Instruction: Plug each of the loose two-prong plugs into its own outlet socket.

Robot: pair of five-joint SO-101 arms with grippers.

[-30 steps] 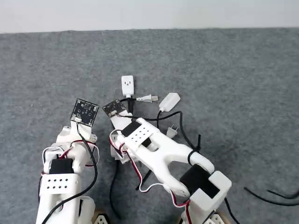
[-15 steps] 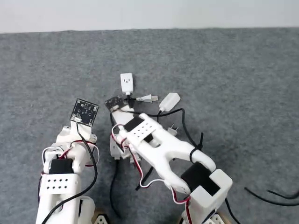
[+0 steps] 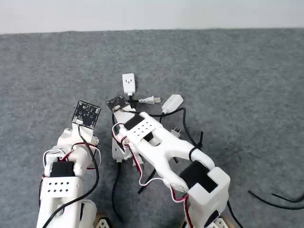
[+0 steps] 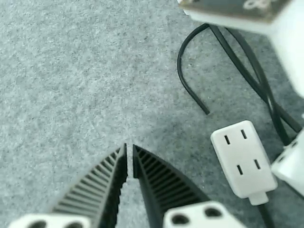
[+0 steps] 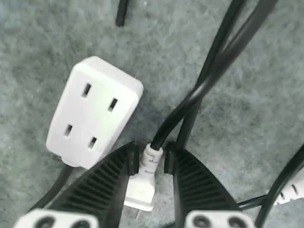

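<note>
Fingers [image 5: 111,183] of the right gripper [image 5: 150,156] stand either side of one white two-prong plug [image 5: 141,190], whose black cord [image 5: 209,80] runs out from between them. The plug is just beside a white outlet block [image 5: 95,111] showing four slots in two pairs. The left gripper [image 4: 129,154] has its fingers [image 4: 102,183] drawn to a narrow slit with nothing between them, over grey carpet [image 4: 71,71]. From above, a second white block [image 3: 172,103] lies at about 2 o'clock of the outlet block; its slots cannot be made out. Two more plugs lie loose: a second plug [image 3: 151,100] at 9 o'clock of that block, just beside it, and a third plug [image 3: 176,131] at 6 o'clock, near a black cord.
</note>
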